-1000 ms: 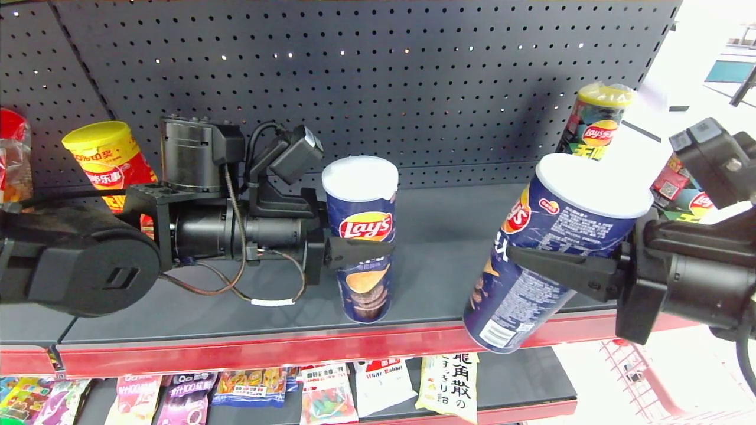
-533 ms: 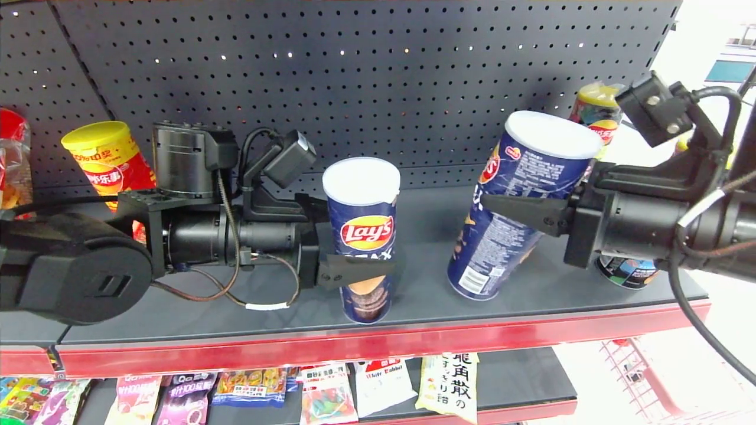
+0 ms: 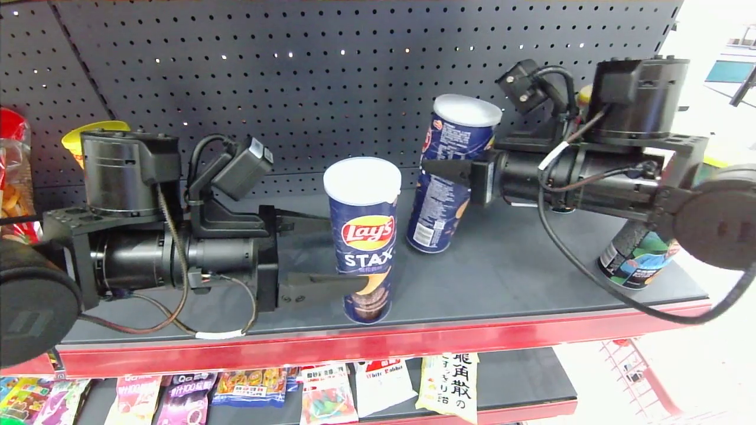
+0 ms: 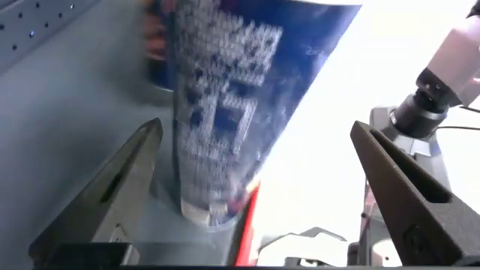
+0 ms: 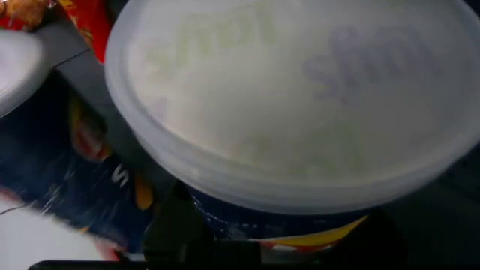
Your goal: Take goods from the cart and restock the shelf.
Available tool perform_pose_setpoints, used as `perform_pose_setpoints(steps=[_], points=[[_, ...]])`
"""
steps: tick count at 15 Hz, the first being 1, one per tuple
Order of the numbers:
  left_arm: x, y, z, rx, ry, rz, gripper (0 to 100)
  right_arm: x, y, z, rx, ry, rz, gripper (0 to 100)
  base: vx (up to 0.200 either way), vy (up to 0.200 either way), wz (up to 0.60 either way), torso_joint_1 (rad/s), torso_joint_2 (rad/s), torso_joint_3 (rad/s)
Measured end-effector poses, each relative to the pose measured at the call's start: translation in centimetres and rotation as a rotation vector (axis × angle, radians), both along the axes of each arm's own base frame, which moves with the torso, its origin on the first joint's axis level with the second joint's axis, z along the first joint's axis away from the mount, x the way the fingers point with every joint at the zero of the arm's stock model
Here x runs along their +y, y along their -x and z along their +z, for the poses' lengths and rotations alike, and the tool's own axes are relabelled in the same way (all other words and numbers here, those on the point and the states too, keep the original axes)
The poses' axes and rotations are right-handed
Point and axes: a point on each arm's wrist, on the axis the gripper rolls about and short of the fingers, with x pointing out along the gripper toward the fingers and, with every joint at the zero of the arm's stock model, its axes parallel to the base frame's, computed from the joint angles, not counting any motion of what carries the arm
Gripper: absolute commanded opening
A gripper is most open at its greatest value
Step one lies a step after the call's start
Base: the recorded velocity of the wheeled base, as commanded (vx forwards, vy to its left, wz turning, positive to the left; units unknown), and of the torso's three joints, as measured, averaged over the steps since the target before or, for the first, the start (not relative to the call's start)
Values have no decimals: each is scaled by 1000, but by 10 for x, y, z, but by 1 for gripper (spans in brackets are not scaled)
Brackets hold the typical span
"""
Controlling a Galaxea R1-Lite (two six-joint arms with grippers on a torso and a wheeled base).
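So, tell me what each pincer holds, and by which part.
Right pincer grips the tilted can around its upper body. Left pincer is open, holding nothing.

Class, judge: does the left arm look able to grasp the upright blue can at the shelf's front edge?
Probably yes: the left pincer is open, a finger on each side of the upright can, with nothing between. The right pincer holds its tilted can farther back, out of the way.
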Motion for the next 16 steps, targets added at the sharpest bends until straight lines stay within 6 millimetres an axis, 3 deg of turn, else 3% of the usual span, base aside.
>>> perform_pose_setpoints(steps=[4,10,14,15,16], points=[[18,13,-3,3,-16,79,100,27,-35,-7,-29,11,18,0,0,0,0,0,0,0],[46,15,-2,-20,-24,203,100,47,-52,-23,-16,60,44,0,0,0,0,0,0,0],[51,17,0,-24,-19,222,100,50,-57,-23,1,71,44,0,0,0,0,0,0,0],[51,18,1,-24,-18,223,100,51,-58,-23,0,71,44,100,0,0,0,0,0,0],[51,18,1,-25,-17,223,100,51,-58,-24,2,72,41,100,0,0,0,0,0,0]])
